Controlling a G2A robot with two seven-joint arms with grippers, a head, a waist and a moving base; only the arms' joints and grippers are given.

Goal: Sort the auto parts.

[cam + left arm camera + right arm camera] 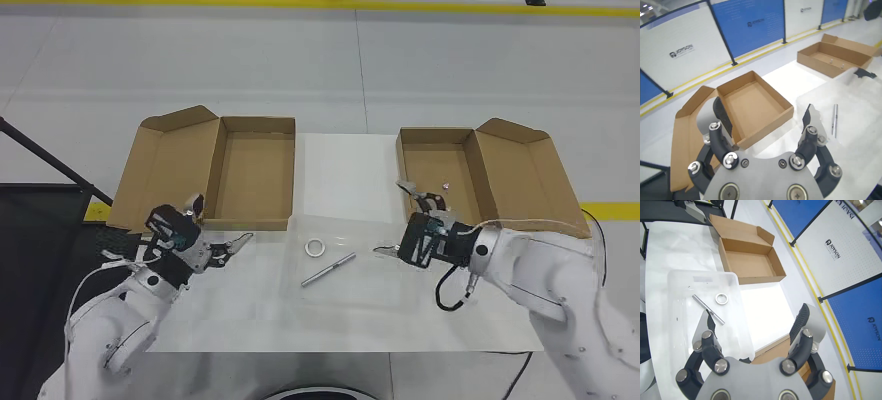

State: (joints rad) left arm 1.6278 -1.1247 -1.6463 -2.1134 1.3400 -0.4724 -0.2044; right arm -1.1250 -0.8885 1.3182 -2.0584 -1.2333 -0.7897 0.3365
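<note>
Sorting seems to be at the picking step: rod (705,305) and ring (722,303) lie in the clear tray (734,279) on the bench between the left box (255,180) and right box (440,162), while left hand (762,103) and right hand (755,310) are both open and empty, so one must next descend over a part.

- White panel (685,49): a dark logo with one brand word beside it.
- Blue panel (751,24): the same logo and word, in dark print.
</note>
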